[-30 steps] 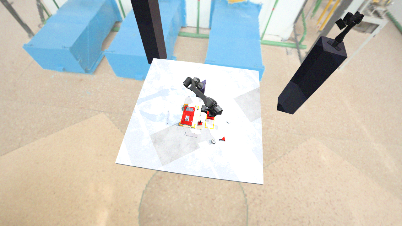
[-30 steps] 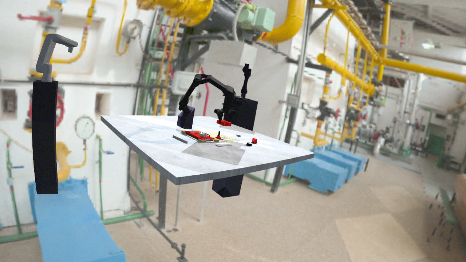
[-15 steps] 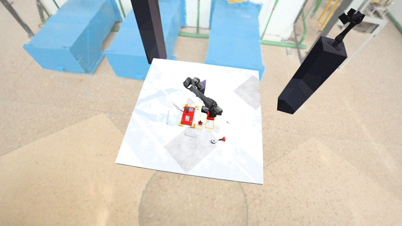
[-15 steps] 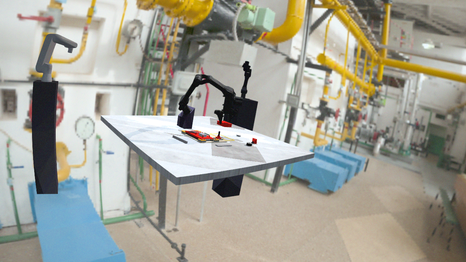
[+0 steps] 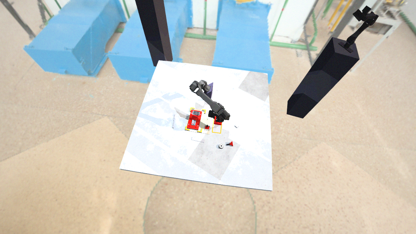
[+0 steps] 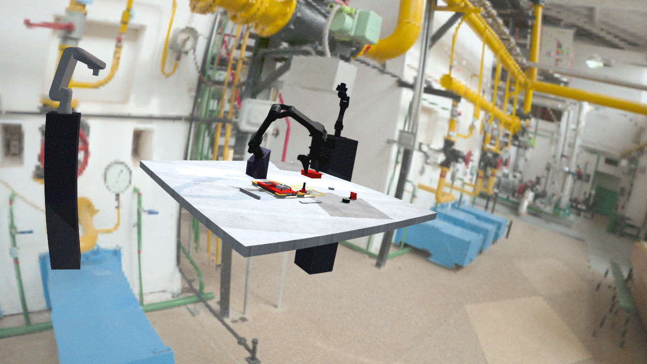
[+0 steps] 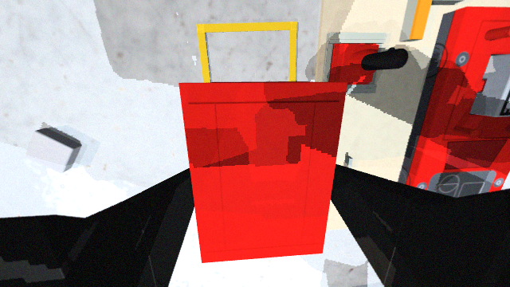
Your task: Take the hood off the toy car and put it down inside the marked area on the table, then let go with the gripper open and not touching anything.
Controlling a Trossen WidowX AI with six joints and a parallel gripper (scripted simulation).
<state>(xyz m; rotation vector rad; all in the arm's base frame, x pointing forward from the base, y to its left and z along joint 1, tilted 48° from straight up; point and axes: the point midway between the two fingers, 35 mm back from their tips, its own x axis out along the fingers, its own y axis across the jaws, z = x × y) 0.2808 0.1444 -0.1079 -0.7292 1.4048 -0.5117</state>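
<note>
My gripper (image 7: 260, 172) is shut on the red hood (image 7: 260, 191) (image 6: 312, 174) (image 5: 217, 122), one black finger on each long side. The hood hangs above the table, over the back part of the marked area, a yellow rectangle outline (image 7: 247, 27) (image 5: 216, 133). In the wrist view the hood hides the near part of that outline. The red toy car (image 5: 194, 123) (image 7: 474, 92) (image 6: 271, 186) stands beside the marked area, its top uncovered with grey parts showing. The height of the hood above the table is hard to tell.
A red block with a black upright handle (image 5: 207, 127) (image 7: 355, 61) (image 6: 304, 189) stands between car and marked area. A small pale block (image 5: 236, 126) (image 7: 56, 147) lies on the other side. A round black-and-white part (image 5: 221, 146) and a red piece with black stem (image 5: 231, 143) lie farther forward.
</note>
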